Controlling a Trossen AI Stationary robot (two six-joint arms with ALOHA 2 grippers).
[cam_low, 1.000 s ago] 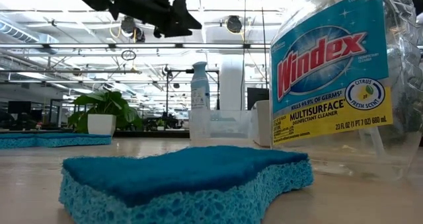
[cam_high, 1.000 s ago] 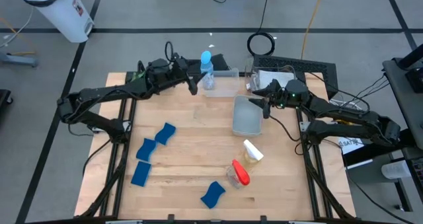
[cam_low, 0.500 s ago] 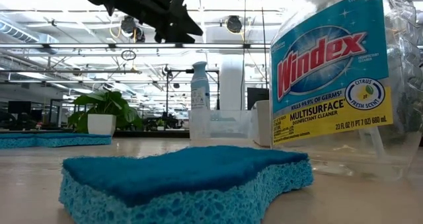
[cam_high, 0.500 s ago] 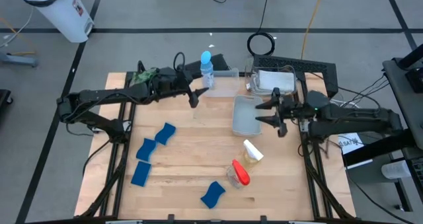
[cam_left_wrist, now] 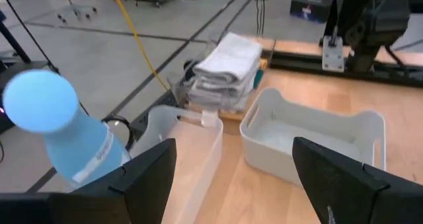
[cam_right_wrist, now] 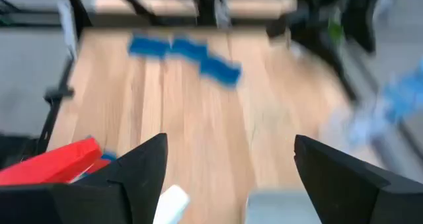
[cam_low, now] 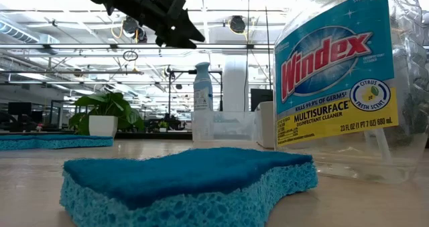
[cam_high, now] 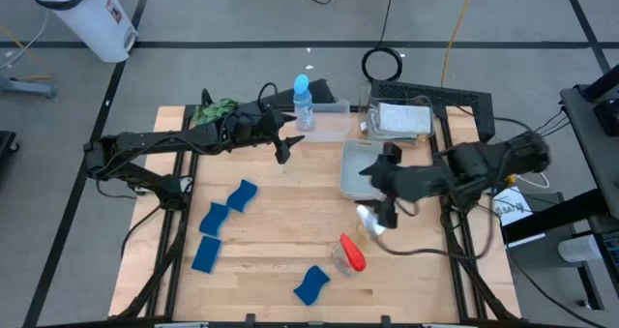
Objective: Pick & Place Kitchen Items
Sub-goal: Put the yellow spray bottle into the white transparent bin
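Wooden boards formed the table (cam_high: 271, 231), and from above four blue sponges (cam_high: 242, 193) were seen scattered over its left and near parts, with a red-topped bottle (cam_high: 349, 253) and a white-topped bottle (cam_high: 369, 222) standing toward the right. A blue-topped bottle (cam_high: 303, 104) was seen standing in a clear bin (cam_high: 324, 121) at the far edge, and a second, pale grey bin (cam_high: 363, 168) lay just right of centre. Folded cloths (cam_high: 399, 120) were stacked beyond it.

The left gripper (cam_high: 284, 146) was held above the table just short of the blue-topped bottle, its fingers spread wide and nothing between them. The right gripper (cam_high: 382, 188) was poised over the near end of the second bin, close to the white-topped bottle, likewise spread wide and empty.

Only at table height could a bottle's Windex label (cam_low: 335, 66) be read, behind one sponge (cam_low: 188, 177) that filled the foreground, and a potted plant (cam_low: 104, 113) was shown upright at the far left. The cloths (cam_left_wrist: 228, 62) were shown plainly as a pale stack by the left wrist camera, beside both bins. A row of sponges (cam_right_wrist: 185, 52) and the red top (cam_right_wrist: 53, 161) were caught, blurred, by the right wrist camera.
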